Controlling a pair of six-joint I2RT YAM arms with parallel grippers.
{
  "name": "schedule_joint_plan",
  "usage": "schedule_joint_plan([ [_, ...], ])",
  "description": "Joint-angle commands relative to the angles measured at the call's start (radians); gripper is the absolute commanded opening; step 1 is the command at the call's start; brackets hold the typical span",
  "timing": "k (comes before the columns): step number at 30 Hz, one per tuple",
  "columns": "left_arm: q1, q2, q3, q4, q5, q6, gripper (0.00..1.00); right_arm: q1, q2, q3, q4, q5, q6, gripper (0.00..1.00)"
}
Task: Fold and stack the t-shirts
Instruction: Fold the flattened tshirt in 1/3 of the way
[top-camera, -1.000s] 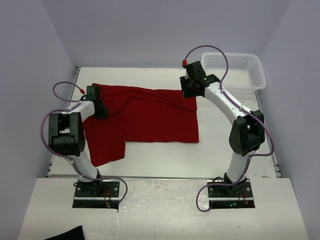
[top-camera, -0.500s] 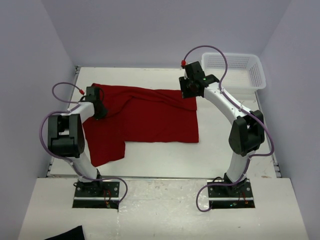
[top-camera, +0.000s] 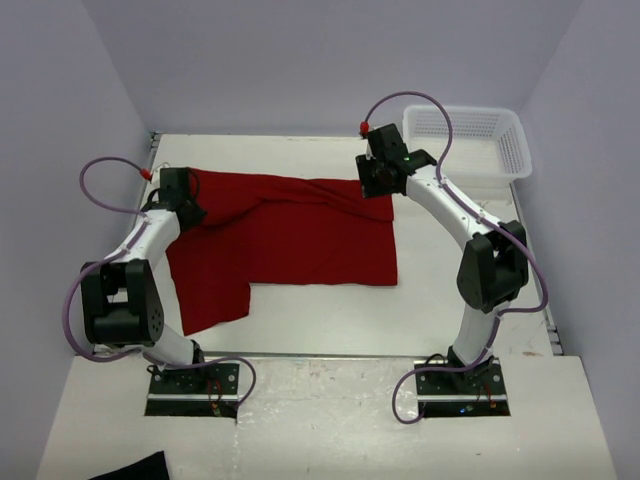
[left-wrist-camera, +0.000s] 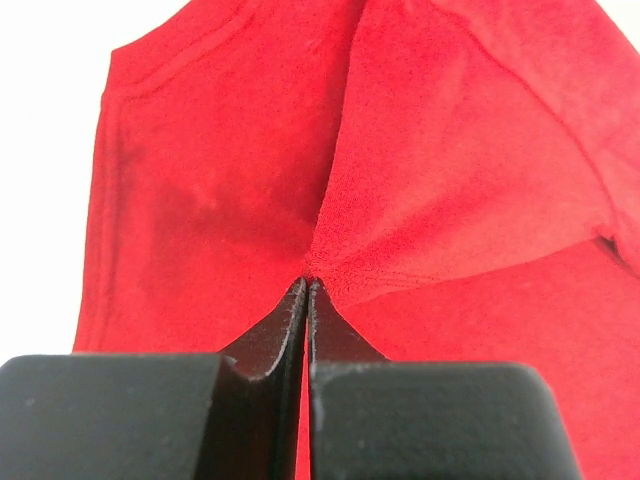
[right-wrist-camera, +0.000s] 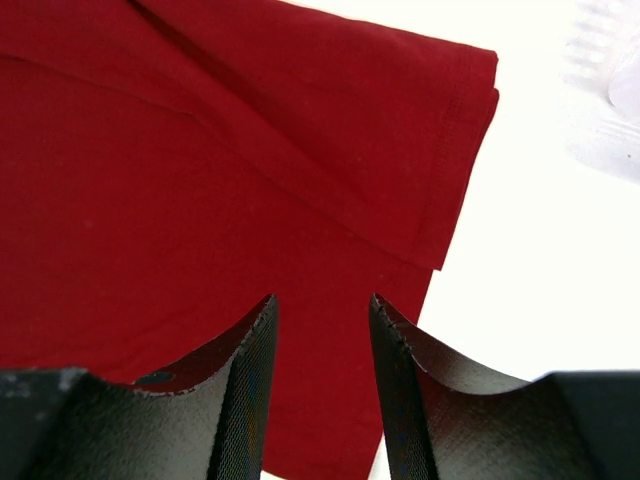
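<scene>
Now t-shirt (top-camera: 290, 235) lies on table (top-camera: 425, 300), outside mesh basket (top-camera: 515, 150)

Looks like a robotics lab test cell, not a lived-in room. Plain lilac wall panels (top-camera: 60, 150) box in a white table (top-camera: 320, 320). Two arms (top-camera: 450, 205) are bolted to metal base plates (top-camera: 190, 385), with purple cables (top-camera: 425, 96) looping loose. A white mesh basket (top-camera: 470, 135) sits in the far right corner.

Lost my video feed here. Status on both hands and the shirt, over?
Left hand shut on t-shirt, far left corner. Right hand open, above its far right corner. T-shirt partly folded, far side over the body. Nothing on it; basket apart, far right.
</scene>
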Motion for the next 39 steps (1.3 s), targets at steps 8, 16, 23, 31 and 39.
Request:
schedule_joint_plan([
  [8,0.011,-0.071,0.006,-0.055,-0.115,-0.046,0.00,0.009,0.000,0.038,-0.009,0.013,-0.008,0.43],
  [16,0.032,-0.069,0.022,-0.075,-0.135,-0.044,0.00,0.013,0.007,0.037,-0.011,0.016,-0.012,0.43],
  [23,0.043,-0.046,0.002,-0.074,-0.144,-0.043,0.00,0.016,0.011,0.035,-0.011,0.017,-0.014,0.43],
  [31,0.065,0.009,-0.030,-0.039,-0.116,-0.054,0.00,0.022,0.017,0.050,-0.015,0.014,-0.014,0.43],
  [39,0.066,0.073,-0.061,0.006,-0.119,-0.058,0.00,0.023,0.017,0.046,-0.017,0.016,-0.018,0.43],
])
